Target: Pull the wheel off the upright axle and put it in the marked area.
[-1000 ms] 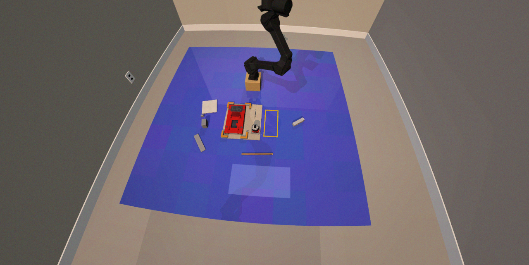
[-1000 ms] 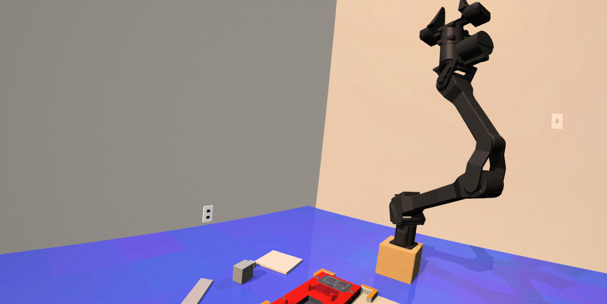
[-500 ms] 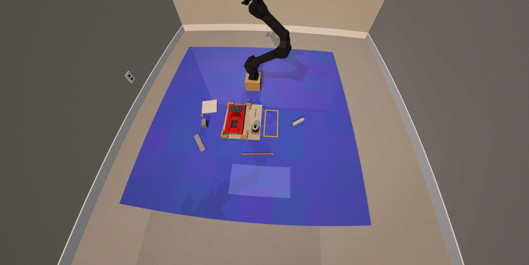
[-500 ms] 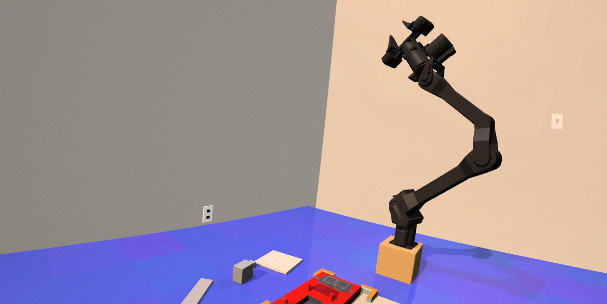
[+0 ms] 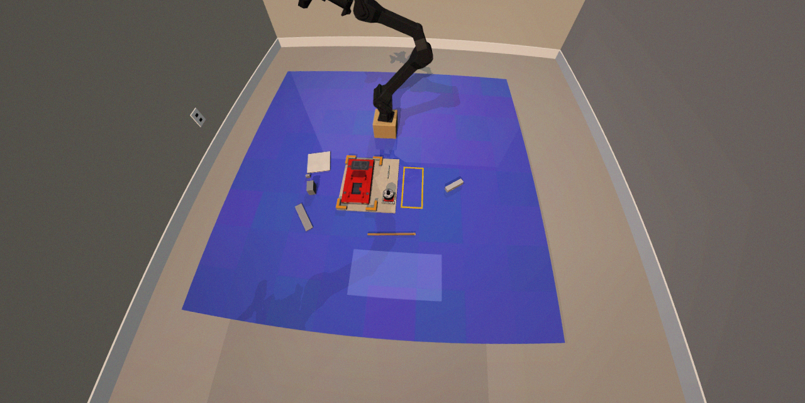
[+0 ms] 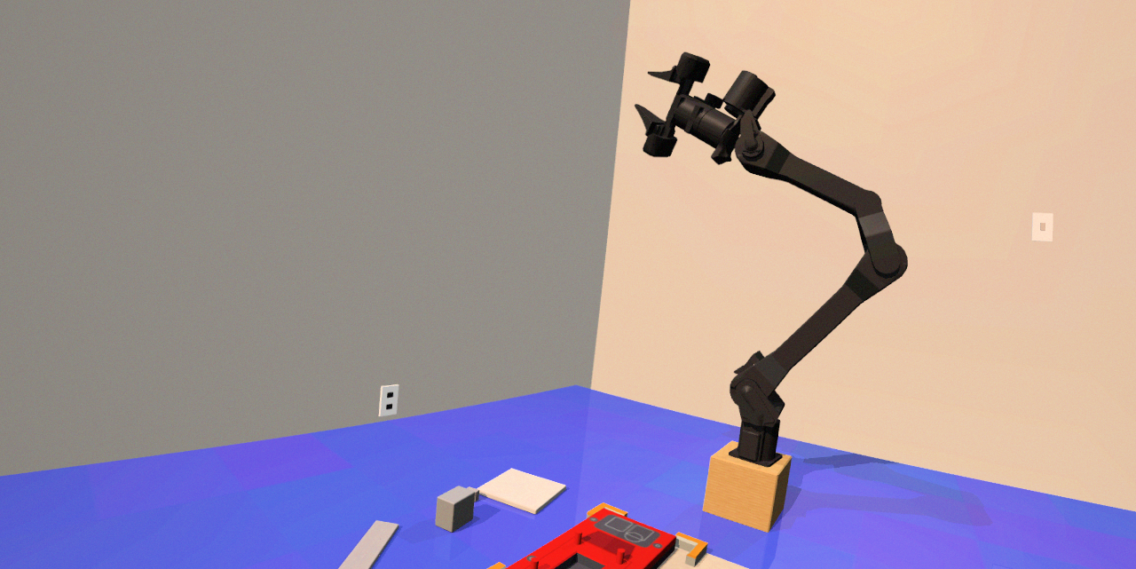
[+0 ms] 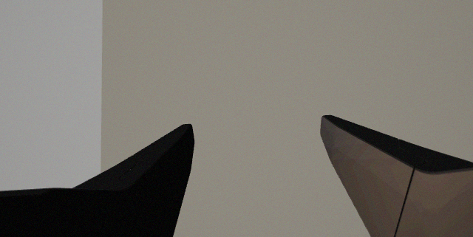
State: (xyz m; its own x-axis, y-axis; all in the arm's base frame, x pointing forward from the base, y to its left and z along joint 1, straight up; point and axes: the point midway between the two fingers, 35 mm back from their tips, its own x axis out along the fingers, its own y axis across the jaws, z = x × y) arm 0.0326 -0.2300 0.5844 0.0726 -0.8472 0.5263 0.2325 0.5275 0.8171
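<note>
Judging by the layout, the approach has not begun. The gripper [image 6: 652, 104] hangs high near the counter's [image 5: 270, 265] far-left corner, arm reared up, jaws apart and holding nothing. The wheel [image 5: 388, 194] sits on its axle mid-counter, the marked area [image 5: 412, 208] just right; next comes a long descent.

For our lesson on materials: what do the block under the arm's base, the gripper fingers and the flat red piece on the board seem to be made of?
Base block: probably wood, matte tan with faint grain.
Gripper fingers: likely hard plastic or coated metal, plain black with sharp facets; one catches a dull sheen.
Red piece: probably moulded plastic, uniform bright red with cut-out recesses; too small to be sure.
</note>
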